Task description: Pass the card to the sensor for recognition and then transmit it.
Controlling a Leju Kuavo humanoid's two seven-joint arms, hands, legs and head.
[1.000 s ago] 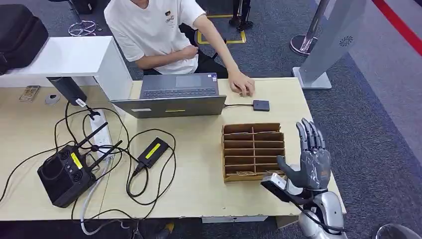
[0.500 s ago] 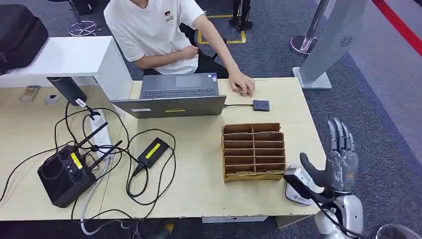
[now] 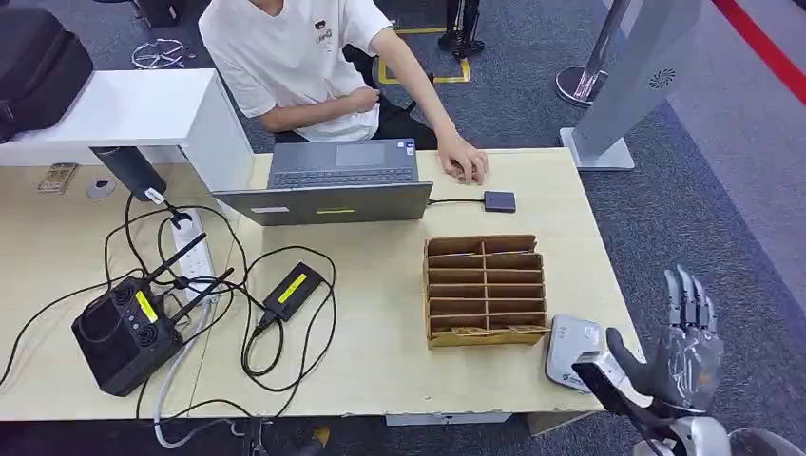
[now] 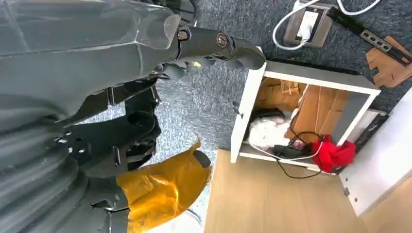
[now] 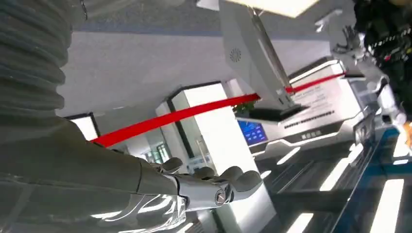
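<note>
Right now the right hand [image 3: 686, 350] hangs just off the worktop's [image 3: 380, 313] right edge, close to the front right corner. Its fingers are spread and pointing up, its thumb stuck out toward the worktop, and nothing is in its hold. The right wrist view agrees: straight fingers and no object against them.

Between that hand and the cardboard tray [image 3: 485, 245] lies the sensor [image 3: 573, 347], a flat pale-grey pad near the front edge, just beside the tray's front right corner.

What looks like a card [image 3: 464, 331] lies in the tray's front row, on the far side of the sensor from the hand. It is too small to read clearly, but its long side seems to run along the tray's front wall, parallel to the worktop's front edge.

So the card is inboard of the hand, toward the middle of the worktop. A reach would have to cross above the sensor to get to it. The right arm is plainly the nearer one.

The left hand [image 4: 145, 73] hangs low beside the robot's body; I cannot tell whether its fingers are closed.
</note>
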